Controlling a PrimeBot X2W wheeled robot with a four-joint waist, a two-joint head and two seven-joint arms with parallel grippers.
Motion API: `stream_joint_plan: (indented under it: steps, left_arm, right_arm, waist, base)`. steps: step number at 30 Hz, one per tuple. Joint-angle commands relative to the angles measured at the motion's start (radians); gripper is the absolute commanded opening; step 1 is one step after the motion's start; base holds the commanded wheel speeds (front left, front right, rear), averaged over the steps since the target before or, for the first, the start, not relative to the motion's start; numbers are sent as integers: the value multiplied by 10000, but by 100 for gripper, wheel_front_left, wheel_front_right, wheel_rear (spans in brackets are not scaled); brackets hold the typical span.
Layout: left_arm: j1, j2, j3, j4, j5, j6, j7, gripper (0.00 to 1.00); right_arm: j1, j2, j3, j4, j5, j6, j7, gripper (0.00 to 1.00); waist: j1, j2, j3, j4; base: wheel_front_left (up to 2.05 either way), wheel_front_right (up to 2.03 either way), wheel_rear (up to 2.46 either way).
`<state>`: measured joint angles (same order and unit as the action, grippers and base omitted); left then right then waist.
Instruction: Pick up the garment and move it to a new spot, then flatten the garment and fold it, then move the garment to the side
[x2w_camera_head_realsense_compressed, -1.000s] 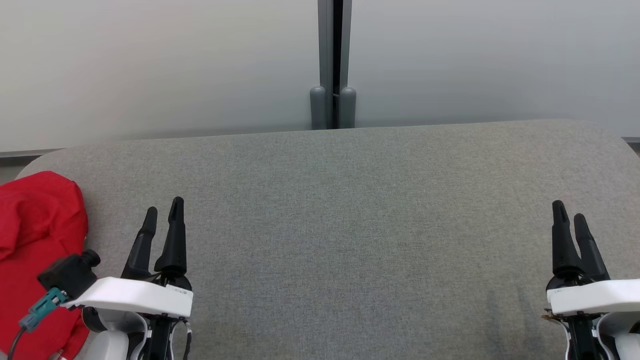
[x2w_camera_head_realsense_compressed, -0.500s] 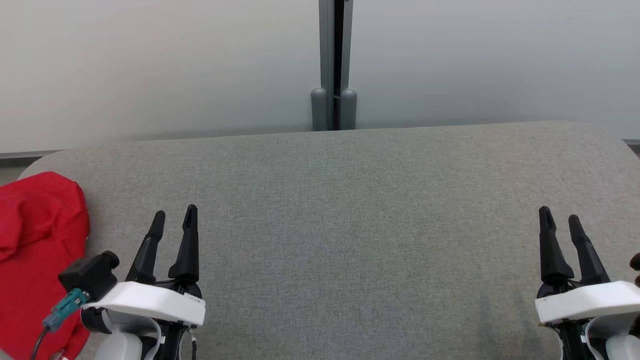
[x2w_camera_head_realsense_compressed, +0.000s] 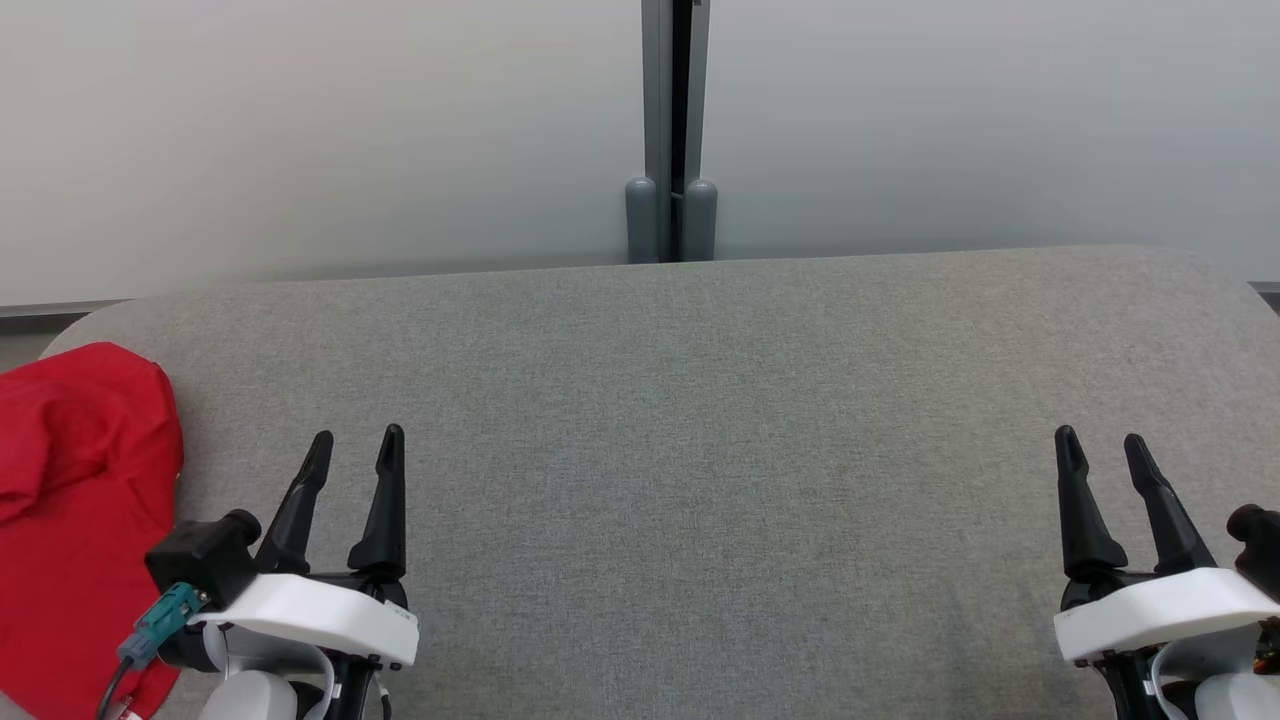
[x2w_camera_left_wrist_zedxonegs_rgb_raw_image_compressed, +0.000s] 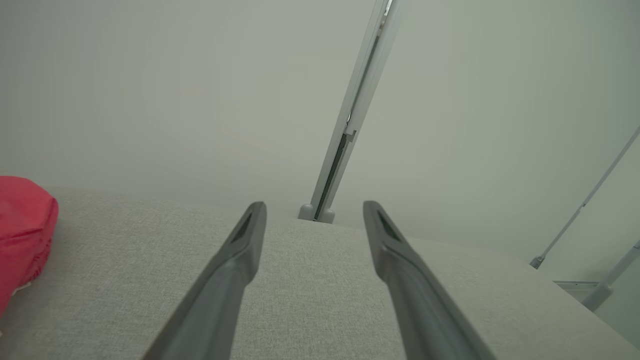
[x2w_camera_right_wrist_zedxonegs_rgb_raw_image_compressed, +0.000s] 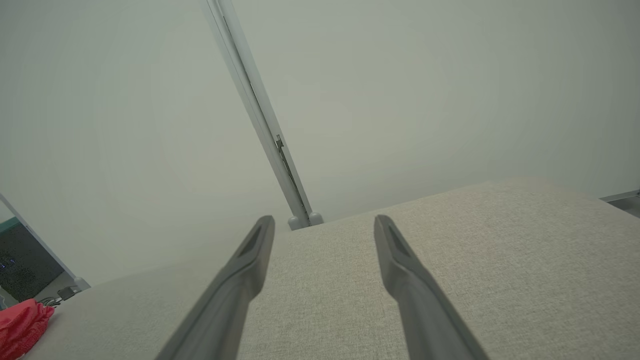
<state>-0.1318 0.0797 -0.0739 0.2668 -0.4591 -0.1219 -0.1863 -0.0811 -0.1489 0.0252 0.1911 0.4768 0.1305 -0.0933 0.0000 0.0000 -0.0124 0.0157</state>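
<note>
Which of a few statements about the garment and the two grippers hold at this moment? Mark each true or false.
1. The red garment lies bunched at the left edge of the grey fabric-covered table. True.
2. The garment is spread flat in the middle of the table. False: it is crumpled at the left edge.
3. The left gripper and the right gripper both stand open. True.
4. The left gripper holds the garment. False: its fingers are empty, over bare table to the garment's right.
</note>
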Motion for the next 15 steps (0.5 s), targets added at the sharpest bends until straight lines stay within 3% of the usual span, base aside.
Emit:
stream_joint_plan:
  steps: [1,15]
  left_arm:
    - [-156,68,13,-25,225,41,-69,100]
    - [-183,123,77,528,1278,68,-370,100]
  right_arm:
    - [15,-89,14,-19,-248,3,-79,100]
    - [88,-62,124,228,-1223,2,-217,100]
  waist:
    - [0,0,-2,6]
    - [0,0,6,33]
  base:
    - [0,0,0]
    - [0,0,0]
